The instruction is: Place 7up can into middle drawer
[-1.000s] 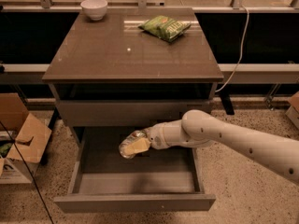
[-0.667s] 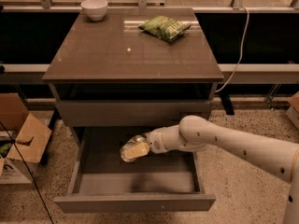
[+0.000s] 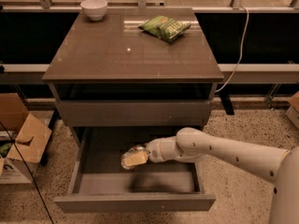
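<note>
Nearest the camera, the wide grey handleless middle drawer (image 3: pixel 135 202) of the cabinet stands pulled fully out, its smooth grey floor bare apart from a dark shadow. Over that floor, towards the back and near the middle, hangs the small silvery-white 7up can (image 3: pixel 133 158), lying roughly on its side and seemingly not yet touching the floor. The white two-finger gripper (image 3: pixel 141 157) is closed around the can's right end, and its pale jointed arm (image 3: pixel 224 150) reaches in over the drawer's right wall.

The step in hand looks like the lowering of the can into the drawer; the carry is done, the release is not. The next move likely calls for a short descent until the can rests on the floor, then an opening of the grip and a withdrawal up and to the right, clear of the side wall. On its side, the can may roll once freed.

Behind, the other plain grey drawer front (image 3: pixel 135 113) is closed. On the brown glossy cabinet top (image 3: pixel 117 55) lie a flat green crisp bag (image 3: pixel 166 28) and, farther off, a white bowl (image 3: pixel 94 8).
</note>
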Action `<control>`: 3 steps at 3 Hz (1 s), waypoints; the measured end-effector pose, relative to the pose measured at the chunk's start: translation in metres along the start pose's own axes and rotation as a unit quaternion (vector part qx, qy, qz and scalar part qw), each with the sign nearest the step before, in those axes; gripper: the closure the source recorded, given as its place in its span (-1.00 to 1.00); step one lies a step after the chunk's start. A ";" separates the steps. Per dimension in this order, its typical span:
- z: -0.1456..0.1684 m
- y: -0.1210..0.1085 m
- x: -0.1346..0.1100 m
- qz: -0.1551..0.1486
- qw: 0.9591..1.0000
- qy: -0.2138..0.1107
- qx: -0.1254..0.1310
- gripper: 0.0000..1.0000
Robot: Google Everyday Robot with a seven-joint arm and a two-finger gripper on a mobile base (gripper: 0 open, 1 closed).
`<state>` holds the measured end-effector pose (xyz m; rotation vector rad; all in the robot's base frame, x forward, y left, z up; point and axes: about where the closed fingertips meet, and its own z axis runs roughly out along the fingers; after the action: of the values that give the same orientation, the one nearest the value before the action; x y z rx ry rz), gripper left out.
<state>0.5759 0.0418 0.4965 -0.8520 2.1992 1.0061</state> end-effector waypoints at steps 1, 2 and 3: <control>0.016 -0.009 0.023 0.023 1.000 -0.001 0.005 1.00; 0.031 -0.015 0.047 0.048 0.999 0.009 0.018 1.00; 0.041 -0.021 0.069 0.067 0.997 0.019 0.039 1.00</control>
<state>0.5572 0.0425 0.4151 -0.7019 2.3365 0.9666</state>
